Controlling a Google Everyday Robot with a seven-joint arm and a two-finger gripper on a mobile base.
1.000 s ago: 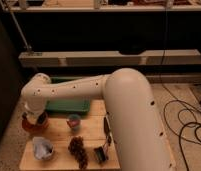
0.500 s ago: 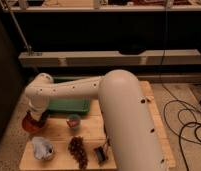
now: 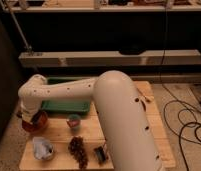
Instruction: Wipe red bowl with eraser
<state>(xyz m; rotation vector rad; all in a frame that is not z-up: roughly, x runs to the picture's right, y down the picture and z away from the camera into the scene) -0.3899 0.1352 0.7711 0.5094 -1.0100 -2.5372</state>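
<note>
The red bowl (image 3: 33,125) sits at the left edge of the wooden table (image 3: 154,125), partly covered by my arm's end. My gripper (image 3: 35,118) reaches down into or just over the bowl, coming from the big white arm (image 3: 114,110) that fills the middle of the camera view. A dark object shows at the gripper inside the bowl; I cannot tell whether it is the eraser.
A green tray (image 3: 64,106) lies behind the bowl. A small bluish cup (image 3: 74,121) stands to the bowl's right. A pale grey-white dish (image 3: 42,148), a dark grape bunch (image 3: 78,150) and a small dark object (image 3: 100,153) sit near the front edge. Cables (image 3: 186,125) lie on the floor at right.
The arm's wrist end has shifted slightly over the red bowl; the big arm segment has moved a little left in the view. The objects on the table have not moved.
</note>
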